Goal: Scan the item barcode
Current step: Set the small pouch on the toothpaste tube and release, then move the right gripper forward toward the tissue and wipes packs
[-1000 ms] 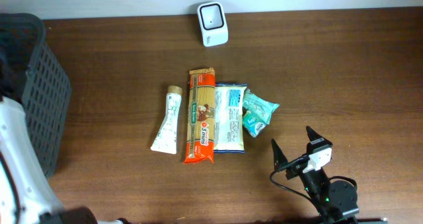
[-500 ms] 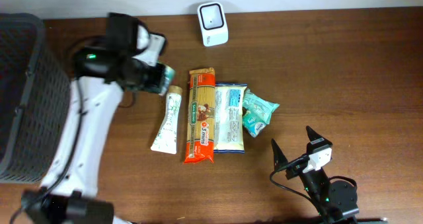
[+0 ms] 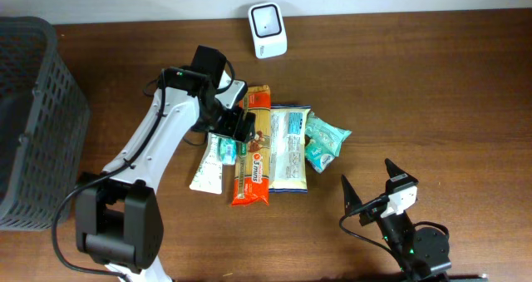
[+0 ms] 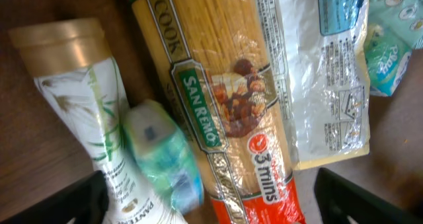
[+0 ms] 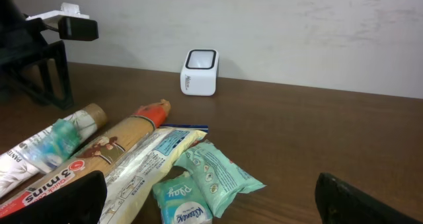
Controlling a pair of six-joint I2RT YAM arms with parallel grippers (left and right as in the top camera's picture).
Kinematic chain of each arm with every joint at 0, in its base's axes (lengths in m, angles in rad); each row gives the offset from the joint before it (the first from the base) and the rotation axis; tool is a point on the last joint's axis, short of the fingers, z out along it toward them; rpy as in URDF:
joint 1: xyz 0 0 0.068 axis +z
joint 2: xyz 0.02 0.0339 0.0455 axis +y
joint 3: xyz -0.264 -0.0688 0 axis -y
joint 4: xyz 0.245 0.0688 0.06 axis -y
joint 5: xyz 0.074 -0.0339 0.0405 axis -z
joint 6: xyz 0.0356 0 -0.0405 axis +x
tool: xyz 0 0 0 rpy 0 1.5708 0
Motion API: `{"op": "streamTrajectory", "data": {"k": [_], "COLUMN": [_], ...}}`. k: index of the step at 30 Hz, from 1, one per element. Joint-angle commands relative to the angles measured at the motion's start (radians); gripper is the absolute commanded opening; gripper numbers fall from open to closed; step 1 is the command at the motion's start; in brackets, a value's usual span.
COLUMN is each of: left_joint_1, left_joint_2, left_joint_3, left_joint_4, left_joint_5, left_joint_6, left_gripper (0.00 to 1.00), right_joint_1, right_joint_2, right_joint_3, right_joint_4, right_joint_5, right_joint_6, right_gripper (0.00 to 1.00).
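The white barcode scanner (image 3: 268, 19) stands at the table's far edge, also visible as the scanner (image 5: 199, 72). My left gripper (image 3: 237, 126) hovers open over the row of goods. Below it a small teal packet (image 4: 165, 159) lies blurred and free between the white tube (image 4: 86, 112) and the spaghetti pack (image 4: 211, 98); from above the teal packet (image 3: 223, 151) rests on the tube (image 3: 208, 161). My right gripper (image 3: 374, 190) stands open near the front edge, nothing between its fingers.
A dark mesh basket (image 3: 41, 124) fills the left side. Next to the spaghetti (image 3: 252, 149) lie a white plastic pack (image 3: 289, 149) and two teal tissue packs (image 3: 324, 142), just ahead of the right gripper (image 5: 205, 197).
The left arm swung in from the basket side with the teal packet, moved right over the goods and opened; the packet now lies loose on the tube. The right arm stayed still.
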Motion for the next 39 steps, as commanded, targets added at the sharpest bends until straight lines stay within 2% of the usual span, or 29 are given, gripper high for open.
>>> {"op": "streamTrajectory", "data": {"k": [1,6,10,15,18,23,30,33,34,36,39], "left_joint_1": [-0.003,0.030,0.181,0.470,0.615,0.771,0.787,0.787,0.787,0.787,0.787], "left_joint_2": [0.006,-0.071,-0.203,-0.401,-0.437,-0.435,-0.435,-0.435,-0.434,-0.429,-0.429], "left_joint_3": [0.005,0.101,0.145,0.145,0.145,0.145,0.145,0.145,0.145,0.145,0.145], "left_joint_4": [0.023,0.022,0.020,0.019,0.018,0.020,0.050,0.106,0.119,0.120,0.120], "left_joint_5": [0.033,0.029,0.029,0.028,0.028,0.029,0.029,0.029,0.029,0.025,0.002], "left_joint_6": [0.000,0.001,0.000,0.005,0.125,0.137,0.138,0.246,0.250,0.249,0.249], "left_gripper": [0.99,0.99,0.99,0.99,0.99,0.99,1.00,0.95,0.94,0.99,0.99], "right_joint_1": [-0.007,-0.007,-0.007,-0.007,-0.007,-0.007,-0.007,-0.007,-0.007,-0.007,-0.007], "right_joint_2": [-0.006,-0.006,-0.006,-0.006,-0.006,-0.006,-0.006,-0.006,-0.006,-0.006,-0.006], "right_joint_3": [-0.009,-0.009,-0.009,-0.009,-0.009,-0.009,-0.009,-0.009,-0.009,-0.009,-0.009], "right_joint_4": [0.000,0.000,0.000,0.000,0.000,0.000,0.000,0.000,0.000,0.000,0.000], "right_joint_5": [0.006,0.006,0.006,0.006,0.006,0.006,0.006,0.006,0.006,0.006,0.006], "right_joint_6": [0.003,0.003,0.003,0.003,0.003,0.003,0.003,0.003,0.003,0.003,0.003], "right_gripper": [0.99,0.99,0.99,0.99,0.99,0.99,0.99,0.99,0.99,0.99,0.99]}}
